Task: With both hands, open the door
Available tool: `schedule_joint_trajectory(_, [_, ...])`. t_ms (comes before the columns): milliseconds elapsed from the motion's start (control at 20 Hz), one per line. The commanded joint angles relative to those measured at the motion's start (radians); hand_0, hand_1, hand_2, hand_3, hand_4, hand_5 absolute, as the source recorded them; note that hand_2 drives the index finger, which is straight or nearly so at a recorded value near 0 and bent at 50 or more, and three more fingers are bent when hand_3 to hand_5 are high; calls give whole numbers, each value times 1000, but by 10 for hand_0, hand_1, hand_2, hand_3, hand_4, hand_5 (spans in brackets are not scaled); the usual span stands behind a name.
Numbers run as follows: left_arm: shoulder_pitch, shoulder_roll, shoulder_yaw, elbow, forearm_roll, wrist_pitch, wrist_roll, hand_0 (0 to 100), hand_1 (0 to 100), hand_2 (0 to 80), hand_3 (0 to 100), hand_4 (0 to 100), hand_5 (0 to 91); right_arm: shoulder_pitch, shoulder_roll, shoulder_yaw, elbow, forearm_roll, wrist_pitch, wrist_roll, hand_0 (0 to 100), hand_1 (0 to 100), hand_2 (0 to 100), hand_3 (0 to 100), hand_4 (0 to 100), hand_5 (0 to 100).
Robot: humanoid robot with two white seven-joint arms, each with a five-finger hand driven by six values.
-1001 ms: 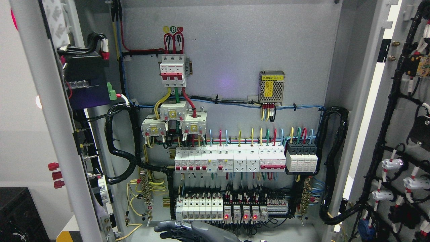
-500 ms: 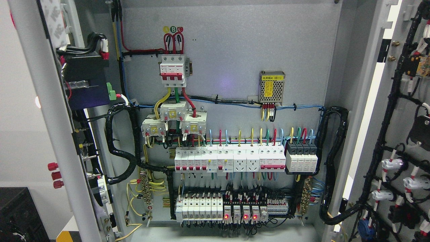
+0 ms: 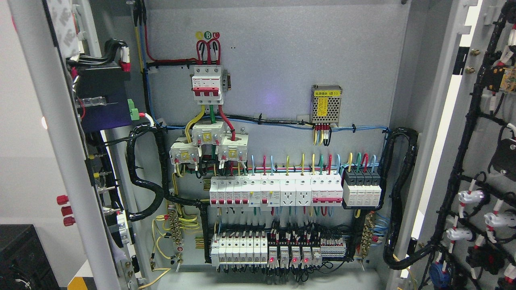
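Note:
The grey electrical cabinet stands with both doors swung wide. The left door [image 3: 52,133] shows its edge and inner side at the picture's left, with black modules and red buttons on it. The right door [image 3: 479,161] fills the right edge, its inner face covered in black wire looms and white connectors. Between them the back panel [image 3: 282,72] carries a red-and-white main breaker [image 3: 207,85], rows of white breakers [image 3: 278,192] and relays with red lights [image 3: 290,255]. Neither of my hands shows in the head view.
A black box [image 3: 20,257] sits at the lower left outside the cabinet, beside a yellow-and-black striped edge [image 3: 82,280]. A meshed power supply with a yellow label [image 3: 326,104] hangs on the panel's right. Thick black cable looms [image 3: 399,193] run down both inner sides.
One second ago a grey hand showed at the bottom edge below the relays; it dropped out of view by half a second ago. The left door has shifted very slightly left.

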State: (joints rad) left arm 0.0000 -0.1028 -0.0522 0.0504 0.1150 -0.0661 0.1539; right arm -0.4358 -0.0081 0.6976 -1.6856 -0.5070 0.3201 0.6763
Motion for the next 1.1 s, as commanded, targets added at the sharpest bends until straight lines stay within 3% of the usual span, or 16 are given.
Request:
schedule_joint_trajectory(0, [9,0,0,0,0,0,-1,0,0,0,0,0,0,-6,88,42,-6,-1,23,2,191,0,0,0,0,0])
schedule_joint_trajectory(350, [9,0,0,0,0,0,-1,0,0,0,0,0,0,-34,145,28,72,1,31,2,191,0,0,0,0,0])
schedule_joint_trajectory(1051, [9,0,0,-1,0,0,-1,0,0,0,0,0,0,-78,151,32,110,2,27,-32,191,0,0,0,0,0])
